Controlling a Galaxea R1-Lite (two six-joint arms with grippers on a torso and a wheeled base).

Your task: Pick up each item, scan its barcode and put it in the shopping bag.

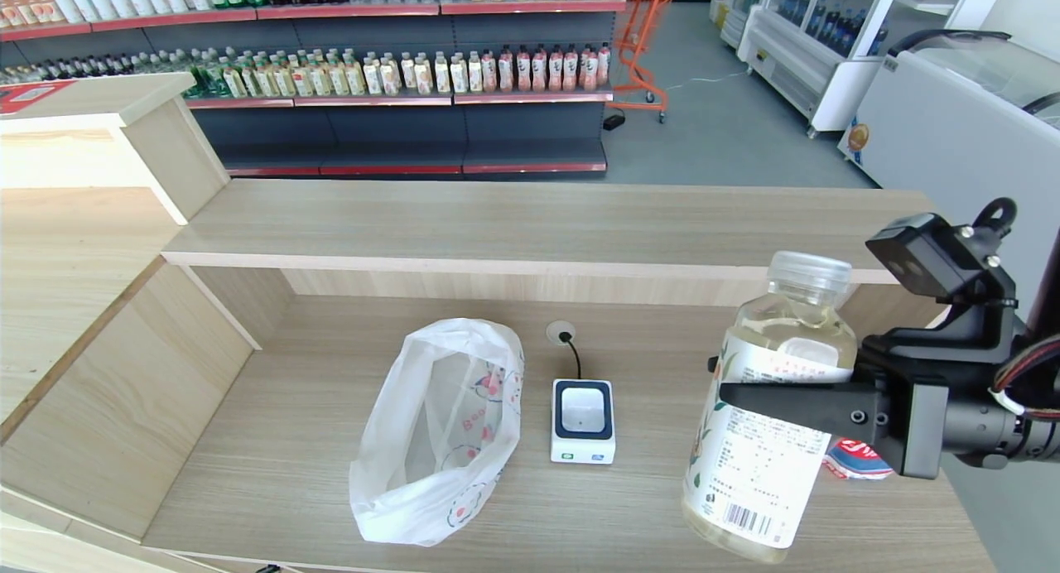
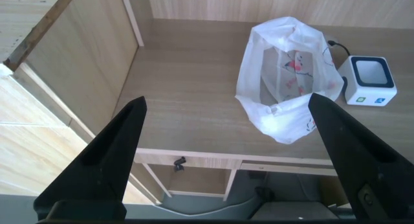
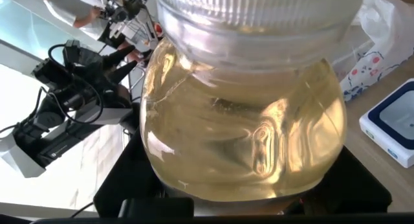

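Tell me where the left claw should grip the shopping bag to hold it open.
Probably pinch the shopping bag by the thin rim on its left side, left claw coming straight down. It slumps on the counter with its mouth gaping upward, so that edge stands free for the open claw to straddle it.

Right tool [image 1: 717, 379]: flat matte-black fingers [image 1: 795, 407] on a black body, a grey plate [image 1: 923, 430] at its side, round screw holes in the near finger.
Wrist camera housing [image 1: 927, 257]: black angular box with silver screws, a ring-shaped loop above.
Cables [image 1: 1017, 373]: red, white and dark strands, bundled.
Left tool [image 2: 226, 101]: two black, tapering wedge fingers [image 2: 107, 162].
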